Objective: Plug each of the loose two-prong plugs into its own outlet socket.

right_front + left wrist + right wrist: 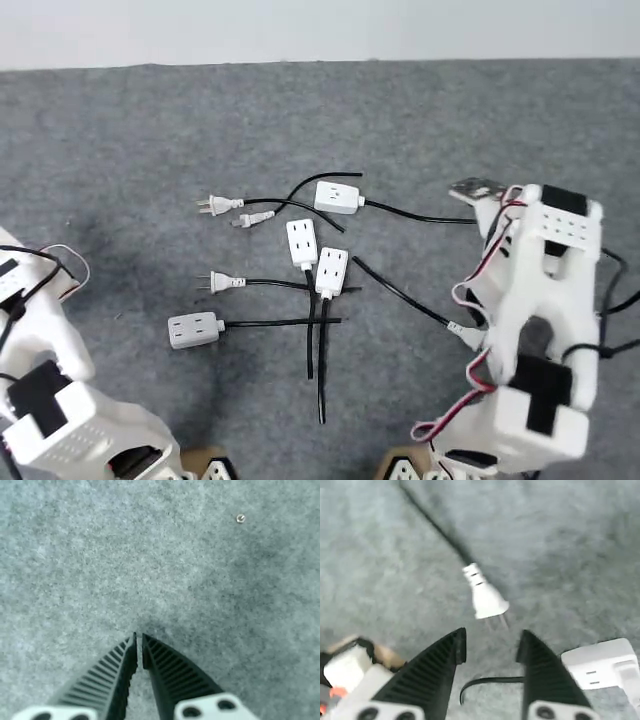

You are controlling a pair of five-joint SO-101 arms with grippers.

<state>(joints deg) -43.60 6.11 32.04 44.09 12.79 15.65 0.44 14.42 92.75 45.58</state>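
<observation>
Right wrist view: right pincer point(490, 636), jaws apart, hovers just short of a two-prong plug point(485, 600) at the worktop's point(120, 120) four o'clock, an outlet socket point(605, 665) nearby. Left pincer point(139, 639), closed together, faces bare worktop.

This is looking like a robotics lab bench. A grey felt mat point(120, 130) is covering the whole worktop, and a plain pale wall point(300, 30) is running behind it. Two white plastic robot arms, the left arm point(60, 410) and the right arm point(545, 300), are sitting at the near edge, with thin red and white wires point(487, 262) hanging exposed along the right one. White two-prong plugs point(222, 283) and white outlet blocks point(195, 329) are lying loose on the felt, their short black cords ending free. A small metal screw point(240, 518) is lying stray on the mat.
</observation>
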